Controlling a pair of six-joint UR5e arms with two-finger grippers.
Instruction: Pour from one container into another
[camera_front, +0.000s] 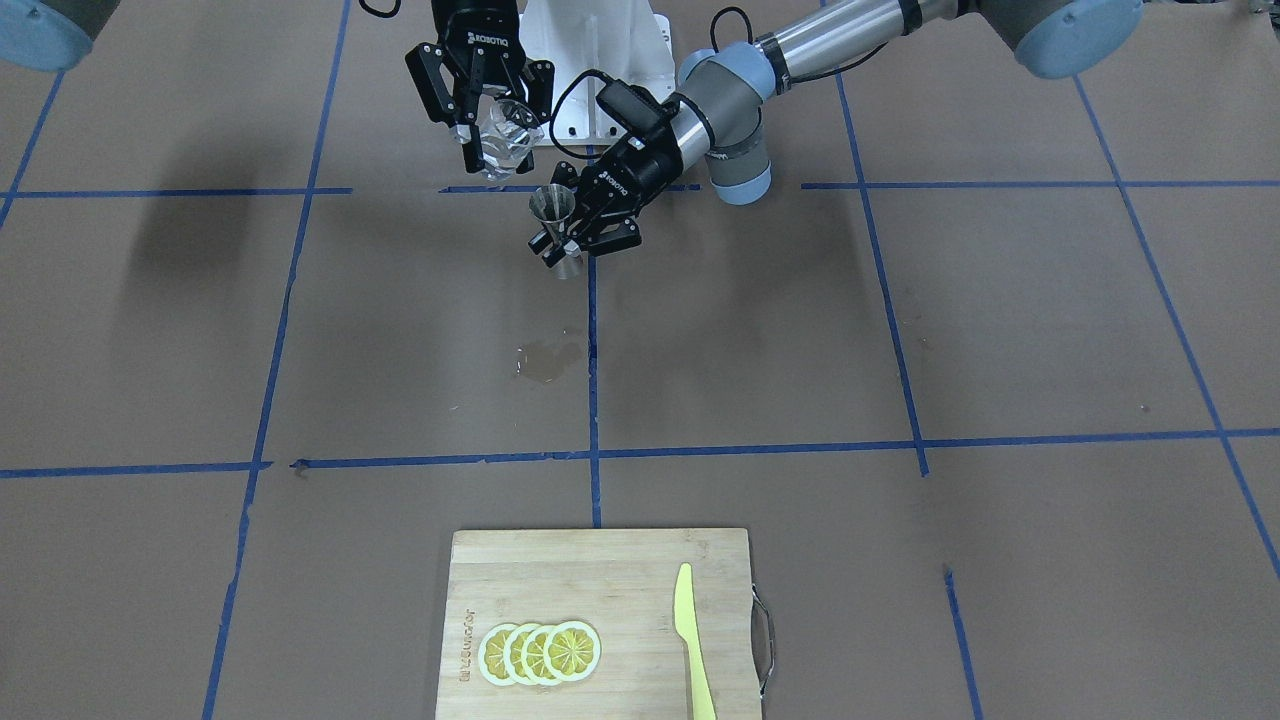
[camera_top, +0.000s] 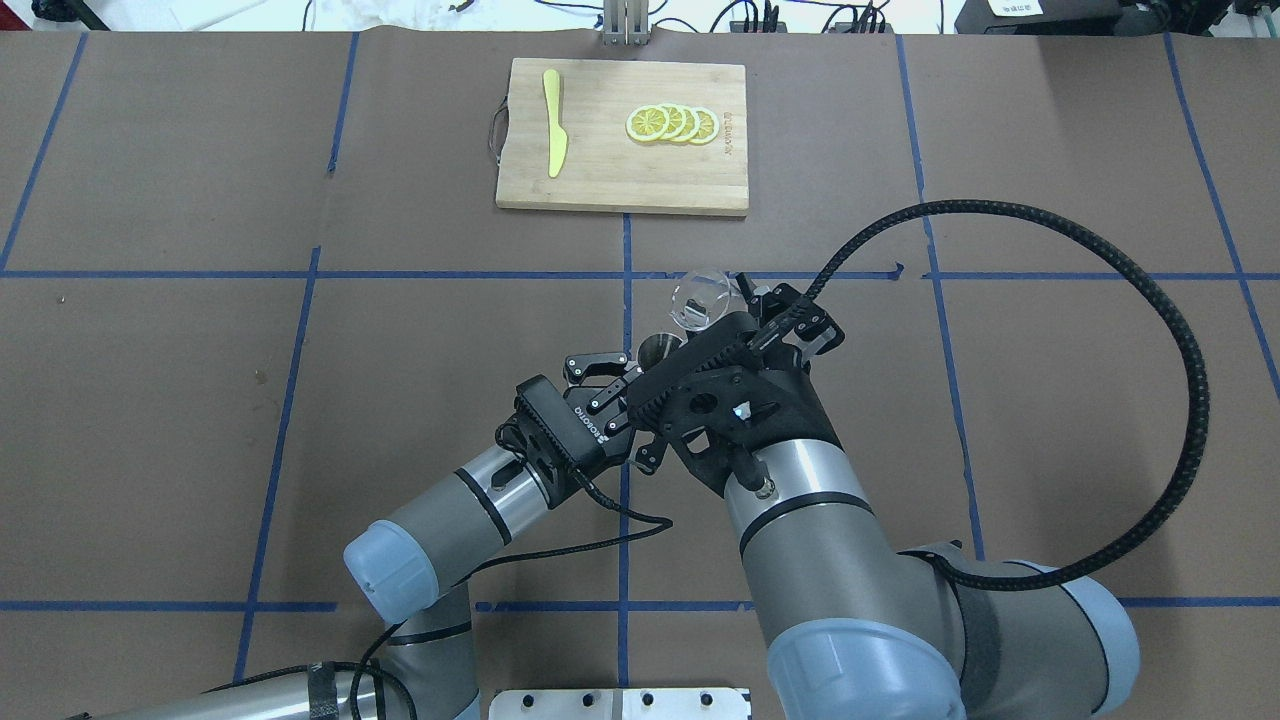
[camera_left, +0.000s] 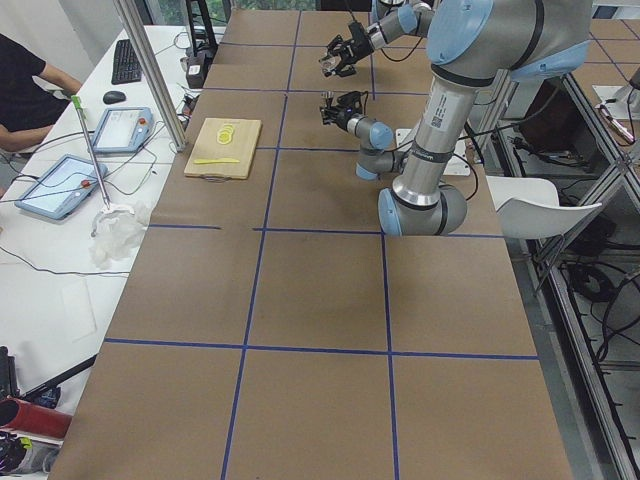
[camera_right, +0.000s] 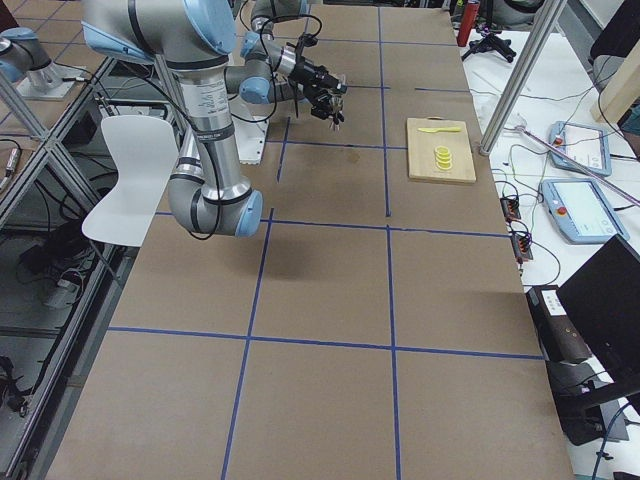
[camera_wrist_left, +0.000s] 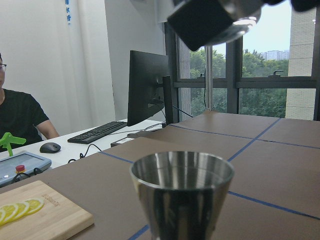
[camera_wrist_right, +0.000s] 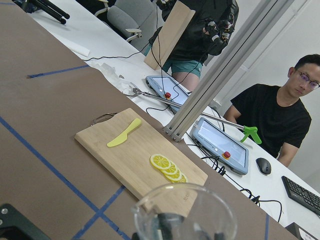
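My right gripper (camera_front: 487, 135) is shut on the clear glass cup (camera_front: 505, 140), held tilted in the air. In the overhead view the glass cup (camera_top: 700, 298) shows just beyond the steel jigger (camera_top: 655, 350). My left gripper (camera_front: 562, 245) is shut on the jigger (camera_front: 553, 212) at its waist and holds it upright, a little lower than the cup. The left wrist view has the jigger's open cone (camera_wrist_left: 182, 192) in front, with the cup's base (camera_wrist_left: 235, 17) overhead. Only the cup's rim (camera_wrist_right: 185, 212) shows at the bottom of the right wrist view.
A wet stain (camera_front: 548, 362) marks the brown paper below the grippers. A wooden cutting board (camera_top: 600, 180) at the far side carries lemon slices (camera_top: 672, 123) and a yellow knife (camera_top: 554, 135). Operators sit at a side table beyond it.
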